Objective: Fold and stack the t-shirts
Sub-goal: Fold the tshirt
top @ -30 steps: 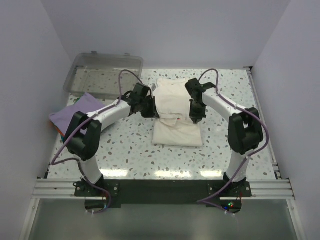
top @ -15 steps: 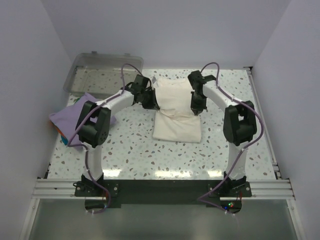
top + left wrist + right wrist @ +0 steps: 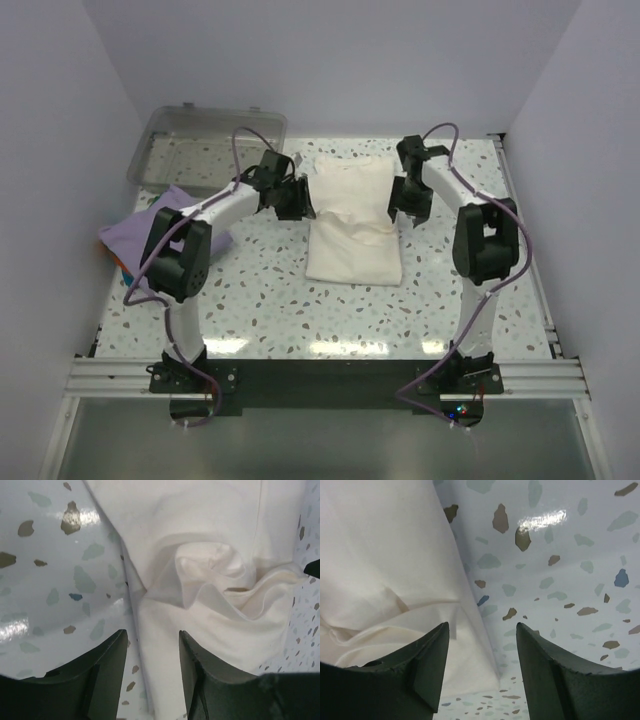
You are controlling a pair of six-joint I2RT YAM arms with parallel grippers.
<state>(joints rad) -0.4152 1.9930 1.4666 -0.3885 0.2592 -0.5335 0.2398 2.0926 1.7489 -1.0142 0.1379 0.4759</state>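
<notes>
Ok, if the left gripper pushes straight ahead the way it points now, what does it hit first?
Most likely the cream-white t-shirt: its edge lies between the open fingers of the left gripper, with the bunched fold just beyond. Depth is hard to judge.

The folded t-shirt [image 3: 352, 225] lies mid-table [image 3: 260, 290]. The left gripper [image 3: 300, 200] sits at its left edge and the right gripper [image 3: 398, 197] at its right edge. The second t-shirt [image 3: 138, 235] lies well left of it, and the bin [image 3: 210, 125] behind and left of it.
</notes>
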